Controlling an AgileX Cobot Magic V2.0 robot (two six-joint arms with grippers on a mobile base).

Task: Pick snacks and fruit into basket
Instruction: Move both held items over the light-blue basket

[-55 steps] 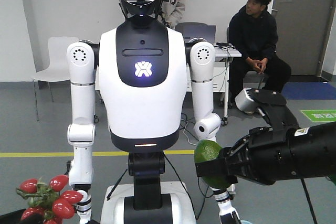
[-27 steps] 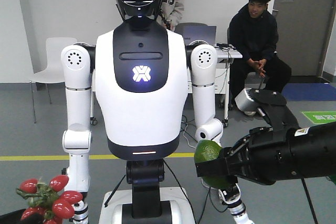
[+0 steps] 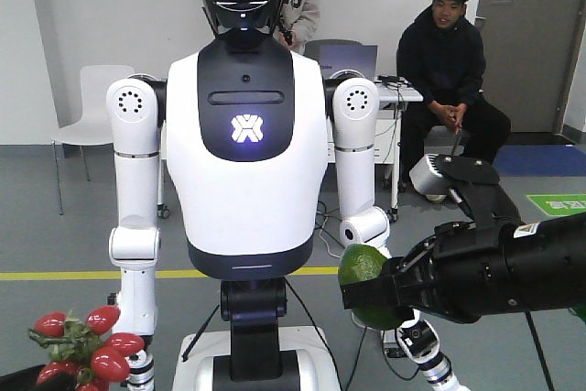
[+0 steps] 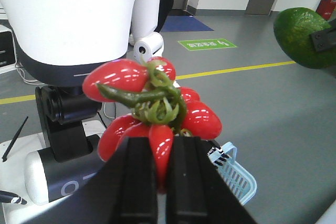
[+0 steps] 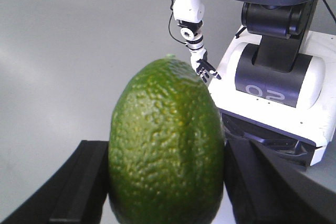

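Opposite, the white humanoid robot [image 3: 245, 162] is swinging its forearm outward a little further while both loads are hanging steady. The right tool [image 5: 163, 182] is pinching the green fruit [image 5: 167, 145], holding it high in the air. The left tool [image 4: 160, 182] is squeezing the red fruit bunch [image 4: 152, 108] off to the side of the basket [image 4: 236, 174]. Glossy skin is risking a slip if the left arm jerks toward the basket.

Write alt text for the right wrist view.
The right gripper clamps a bumpy green fruit between its black fingers, held above grey floor. Behind it stands a white humanoid robot with one arm hanging down.
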